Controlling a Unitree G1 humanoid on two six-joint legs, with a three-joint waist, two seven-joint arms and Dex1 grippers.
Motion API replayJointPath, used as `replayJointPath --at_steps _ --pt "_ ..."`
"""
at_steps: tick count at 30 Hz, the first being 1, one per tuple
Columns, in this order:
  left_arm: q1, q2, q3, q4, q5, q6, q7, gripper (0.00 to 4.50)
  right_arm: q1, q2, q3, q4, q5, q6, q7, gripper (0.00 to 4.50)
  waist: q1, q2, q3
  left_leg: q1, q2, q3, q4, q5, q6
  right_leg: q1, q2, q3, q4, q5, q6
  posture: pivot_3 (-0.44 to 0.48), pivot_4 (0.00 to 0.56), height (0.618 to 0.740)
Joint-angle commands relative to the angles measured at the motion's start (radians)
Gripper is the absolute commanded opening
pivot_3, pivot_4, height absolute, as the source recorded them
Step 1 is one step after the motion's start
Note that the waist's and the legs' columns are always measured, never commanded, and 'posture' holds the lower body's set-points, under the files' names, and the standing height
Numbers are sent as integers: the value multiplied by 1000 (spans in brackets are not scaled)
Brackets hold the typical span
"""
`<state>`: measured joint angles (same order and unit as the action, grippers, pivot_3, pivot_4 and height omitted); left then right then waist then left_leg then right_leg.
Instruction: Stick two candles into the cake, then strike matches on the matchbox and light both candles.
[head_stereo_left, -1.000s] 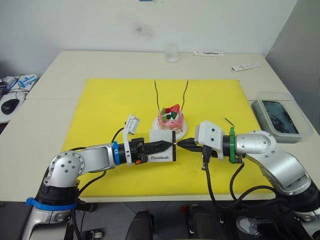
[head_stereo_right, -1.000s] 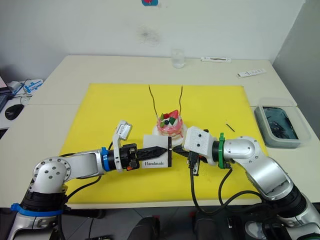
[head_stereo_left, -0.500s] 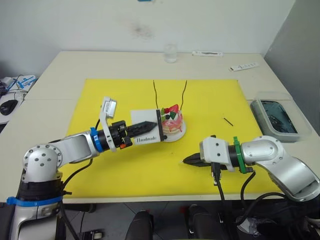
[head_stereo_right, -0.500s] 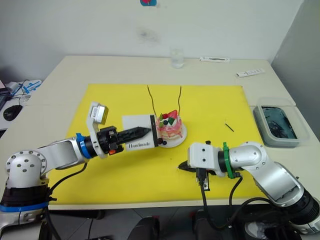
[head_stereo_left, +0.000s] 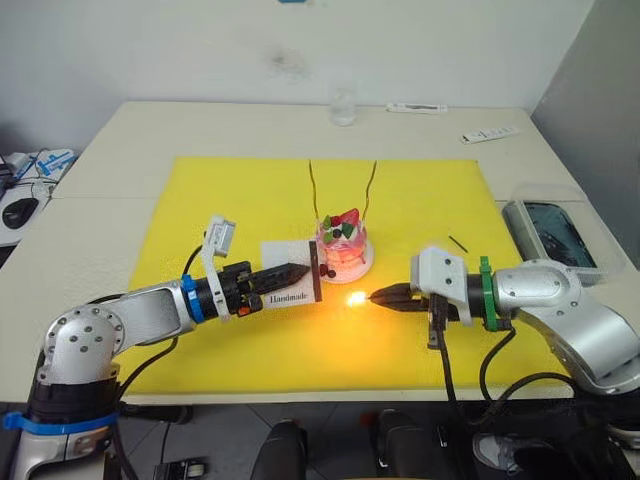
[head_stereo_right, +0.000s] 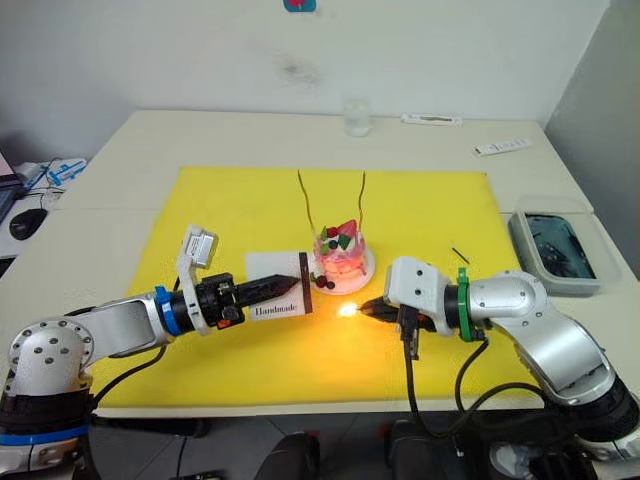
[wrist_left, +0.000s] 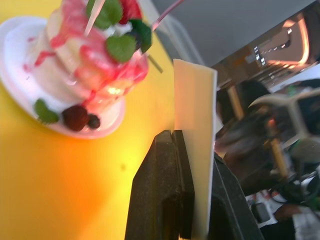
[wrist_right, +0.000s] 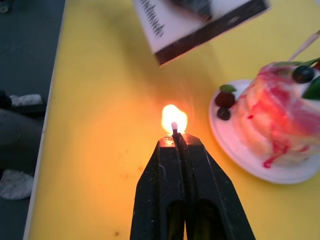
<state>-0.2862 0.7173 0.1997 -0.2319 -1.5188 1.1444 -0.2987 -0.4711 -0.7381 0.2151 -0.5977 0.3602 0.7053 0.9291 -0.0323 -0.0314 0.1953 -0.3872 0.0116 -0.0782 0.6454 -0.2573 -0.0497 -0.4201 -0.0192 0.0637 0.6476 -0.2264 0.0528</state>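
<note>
Right wrist view showed the right fingers (wrist_right: 179, 145) pinching a short dark burning match (wrist_right: 174, 131), flame at their tips; it might scorch them before reaching the thin wavy gold-grey candles (head_stereo_left: 371, 192). Left fingers (head_stereo_left: 296, 271) clamped the flat white "Handmade" matchbox (head_stereo_left: 288, 286).

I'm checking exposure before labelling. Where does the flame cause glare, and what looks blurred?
Eye views: the lit match casts an orange glow on the yellow mat. Right wrist view: the flame blows out white-yellow. Left wrist view: the background behind the matchbox is smeared.

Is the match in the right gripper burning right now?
Yes, the match pinched in the right gripper carries a bright flame at its tip.
</note>
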Motion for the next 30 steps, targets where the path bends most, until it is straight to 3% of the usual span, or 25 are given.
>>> replayJointPath --at_steps 1,9,14,30 --pt "53 12 3 -52 71 -21 -57 0 -74 36 -42 -1 35 51 -49 18 -1 0 0 0 0 0 0 0 0 0 0 0 0 0 0 0 150 740" --pt "119 -5 -7 -70 187 -44 -126 0 -301 234 -1 104 1 180 -231 18 0 0 0 0 0 -1 0 0 0 0 0 -1 0 -1 -2 0 150 740" --pt "123 -30 -25 -60 254 -58 -155 0 -358 348 34 187 -58 178 -340 18 0 0 0 -1 0 -1 0 0 0 -1 0 -1 0 2 -5 0 150 740" --pt "129 -68 -20 -71 297 -42 -189 0 -426 460 25 333 -150 95 -441 18 -2 0 0 -2 1 -1 -1 0 0 -2 0 -1 0 3 -4 0 150 740"
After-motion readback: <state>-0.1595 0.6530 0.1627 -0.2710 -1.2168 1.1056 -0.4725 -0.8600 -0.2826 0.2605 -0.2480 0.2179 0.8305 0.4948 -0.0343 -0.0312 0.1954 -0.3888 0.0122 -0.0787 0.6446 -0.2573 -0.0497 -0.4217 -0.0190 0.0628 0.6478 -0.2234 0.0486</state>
